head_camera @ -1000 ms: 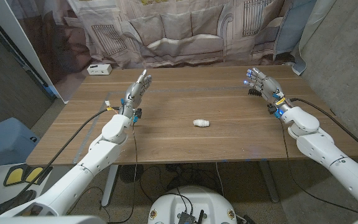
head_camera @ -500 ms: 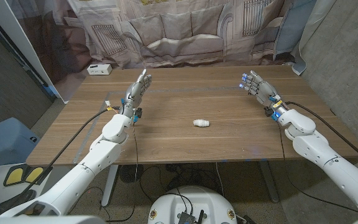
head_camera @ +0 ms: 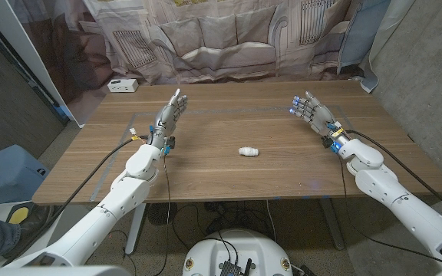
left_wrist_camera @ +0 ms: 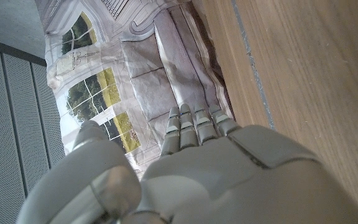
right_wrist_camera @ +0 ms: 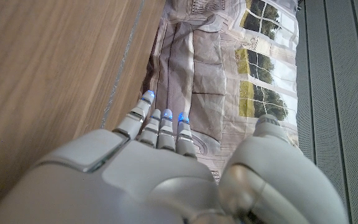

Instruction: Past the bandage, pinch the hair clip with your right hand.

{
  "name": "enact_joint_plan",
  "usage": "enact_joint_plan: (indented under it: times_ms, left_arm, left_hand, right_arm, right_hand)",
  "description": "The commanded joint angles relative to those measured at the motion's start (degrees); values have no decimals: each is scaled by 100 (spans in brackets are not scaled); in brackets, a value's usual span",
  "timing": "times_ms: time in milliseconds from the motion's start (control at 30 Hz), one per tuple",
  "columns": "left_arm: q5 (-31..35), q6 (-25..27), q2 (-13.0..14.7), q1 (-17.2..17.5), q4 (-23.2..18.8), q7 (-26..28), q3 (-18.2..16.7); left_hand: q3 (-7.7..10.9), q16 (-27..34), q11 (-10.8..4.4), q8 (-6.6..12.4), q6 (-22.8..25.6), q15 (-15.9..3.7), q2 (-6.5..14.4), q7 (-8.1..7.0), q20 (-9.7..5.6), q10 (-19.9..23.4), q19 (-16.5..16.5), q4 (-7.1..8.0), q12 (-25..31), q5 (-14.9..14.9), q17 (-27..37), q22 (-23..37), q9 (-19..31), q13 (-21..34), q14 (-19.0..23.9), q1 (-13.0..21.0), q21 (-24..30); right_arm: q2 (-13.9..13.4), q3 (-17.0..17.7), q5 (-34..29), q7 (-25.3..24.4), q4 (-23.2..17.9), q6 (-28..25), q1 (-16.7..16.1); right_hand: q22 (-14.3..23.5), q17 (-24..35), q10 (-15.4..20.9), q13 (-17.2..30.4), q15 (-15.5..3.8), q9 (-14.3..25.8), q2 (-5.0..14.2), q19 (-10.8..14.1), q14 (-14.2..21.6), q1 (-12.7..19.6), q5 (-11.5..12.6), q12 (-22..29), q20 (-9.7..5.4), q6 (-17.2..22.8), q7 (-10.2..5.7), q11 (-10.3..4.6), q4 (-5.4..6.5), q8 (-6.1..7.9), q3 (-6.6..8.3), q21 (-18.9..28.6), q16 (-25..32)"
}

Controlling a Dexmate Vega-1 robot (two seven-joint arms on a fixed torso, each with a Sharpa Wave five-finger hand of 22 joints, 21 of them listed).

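Since a second ago your right hand has slid inward from the table's right edge toward the middle, and it now sits over the far right part of the wooden table with its fingers apart and nothing held. From the right wrist camera you see the palm side of that hand, its blue-lit fingertips reaching toward the table's far edge and the printed curtain behind it.

Your left hand has stayed where it was, on the left side of the table, fingers stretched out side by side and pointing away from you, holding nothing. The left wrist camera shows its palm side with the fingers lined up toward the same curtain.

You have a small white bandage roll lying alone near the middle of the table, well apart from both hands and closer to you than either set of fingertips. As for the hair clip, you cannot make one out on the table in these pictures.

A white box sits at the far left corner. At the lower left edge of the head picture, a person's shoe shows on the floor.
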Motion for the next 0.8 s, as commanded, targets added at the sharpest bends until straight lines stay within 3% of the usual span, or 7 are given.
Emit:
enact_joint_plan:
  times_ms: [33,667,800]
  left_arm:
    - [19,52,38,81,-82,41,16]
    - [-90,-207,-116,-41,221,-248,85]
    - [-94,-271,-109,-29,261,-267,61]
  left_hand:
    - [43,-11,5,9,-9,5,26,3,-6,-19,-4,-4,6,2,17,30,20,18,-15,-39,-2]
    - [54,2,-6,27,2,0,25,-12,4,-18,-18,-12,17,2,16,29,19,18,-17,-43,-3]
    - [58,5,-46,30,2,-8,27,-30,67,-13,-39,-14,22,2,16,30,19,18,-20,-45,-9]
  right_arm:
    - [66,1,121,222,153,-2,50]
    - [-145,117,159,-63,-331,-242,-217]
    - [-176,129,138,-128,-397,-257,-275]
  right_hand:
    - [-3,9,-28,2,34,1,-6,37,12,-51,-7,0,-5,-11,-19,24,8,-12,-37,34,20]
    - [-3,7,29,1,48,-1,19,33,26,-82,-16,25,12,34,-4,40,3,20,-44,37,33]
    - [-3,5,20,1,36,-1,62,79,28,-59,-12,22,-21,30,14,39,-9,21,-21,56,34]
